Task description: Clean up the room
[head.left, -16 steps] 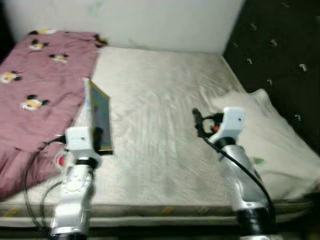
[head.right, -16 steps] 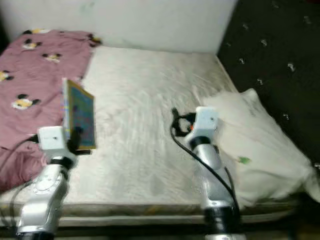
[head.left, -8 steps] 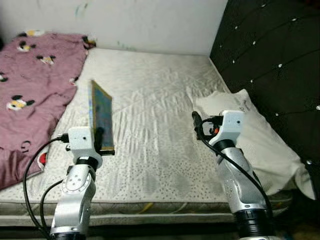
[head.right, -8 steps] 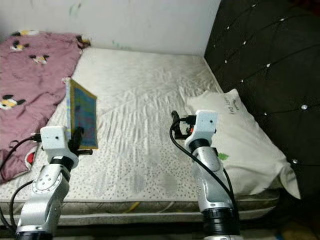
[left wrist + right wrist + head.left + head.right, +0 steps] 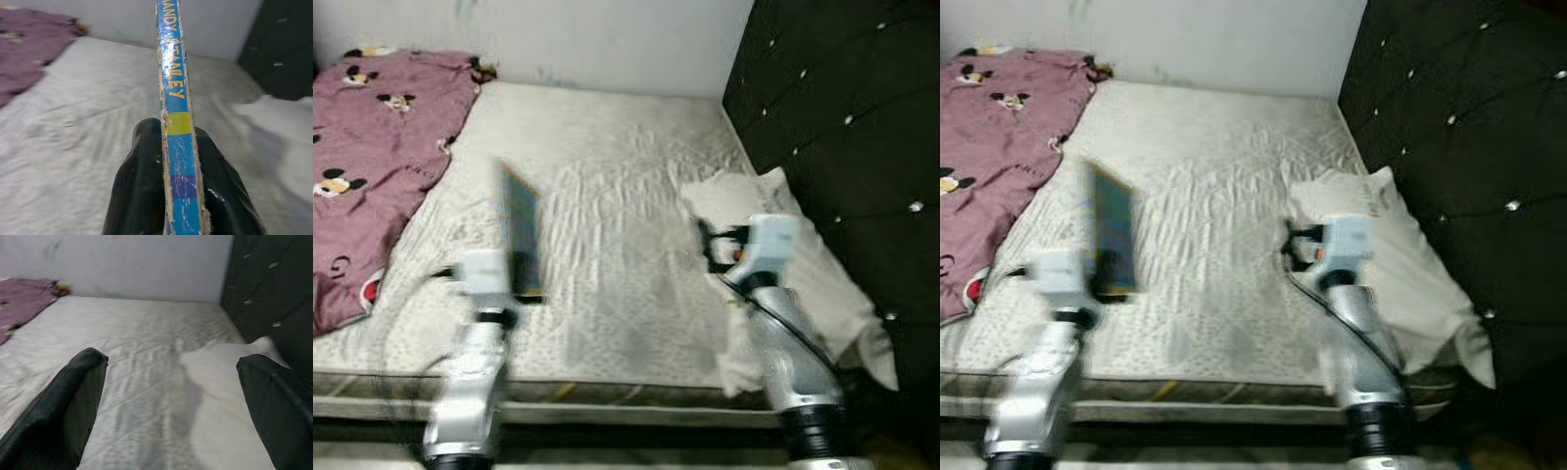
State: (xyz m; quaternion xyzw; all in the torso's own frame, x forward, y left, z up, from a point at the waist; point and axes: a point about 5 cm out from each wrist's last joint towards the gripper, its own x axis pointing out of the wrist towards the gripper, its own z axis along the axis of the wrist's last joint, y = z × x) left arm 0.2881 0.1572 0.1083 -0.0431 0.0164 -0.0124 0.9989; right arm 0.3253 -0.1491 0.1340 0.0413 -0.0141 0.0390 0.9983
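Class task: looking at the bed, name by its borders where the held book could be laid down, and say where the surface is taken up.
The widest bare stretch of mattress lies between the pink blanket on the left and the white pillow on the right, running back to the wall. The left gripper holds the book over its near part. It is crowded along the blanket side and by the black headboard, where the pillow lies.

head stereo looks down over bed; wrist views face along it toward wall.

Right hand, fingers wide apart, above white mattress.
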